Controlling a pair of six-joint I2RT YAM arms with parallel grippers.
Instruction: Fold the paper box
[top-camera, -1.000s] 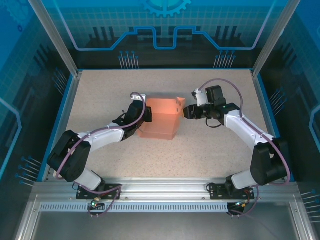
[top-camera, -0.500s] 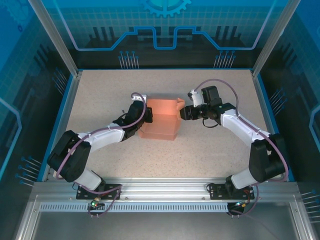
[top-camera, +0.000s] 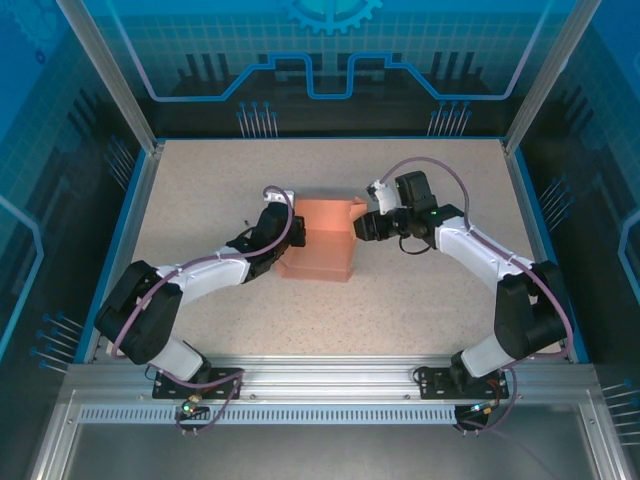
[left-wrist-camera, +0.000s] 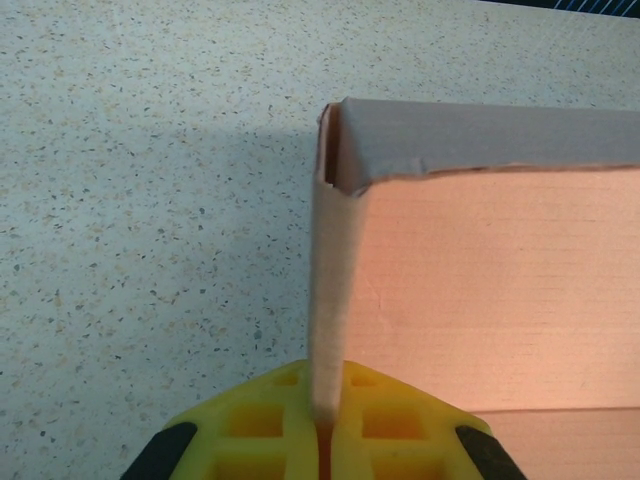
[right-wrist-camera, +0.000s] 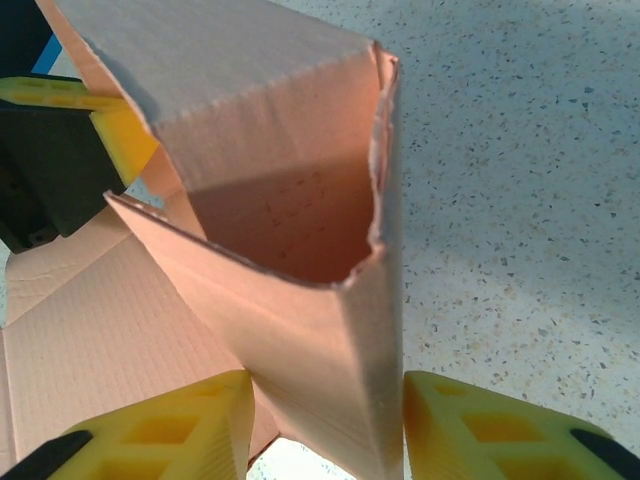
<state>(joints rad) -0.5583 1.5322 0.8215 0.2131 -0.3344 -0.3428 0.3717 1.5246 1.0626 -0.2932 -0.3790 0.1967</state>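
Speckled table (top-camera: 200, 180) carries salmon paper box (top-camera: 325, 238), half-erected, at table's middle. Left gripper (left-wrist-camera: 322, 420) at box's left wall, clenched on upright card panel. Right gripper (right-wrist-camera: 325, 420) at box's far right corner, yellow pads (right-wrist-camera: 170, 425) straddling folded corner; cannot tell whether clamped or merely bracketing. Step, as judged: squaring up walls, left side anchored. Next move likely needs firm right-side pinch to crease corner without crushing thin card. Box's near side cut off in wrist views; flap tabs hard to make out.
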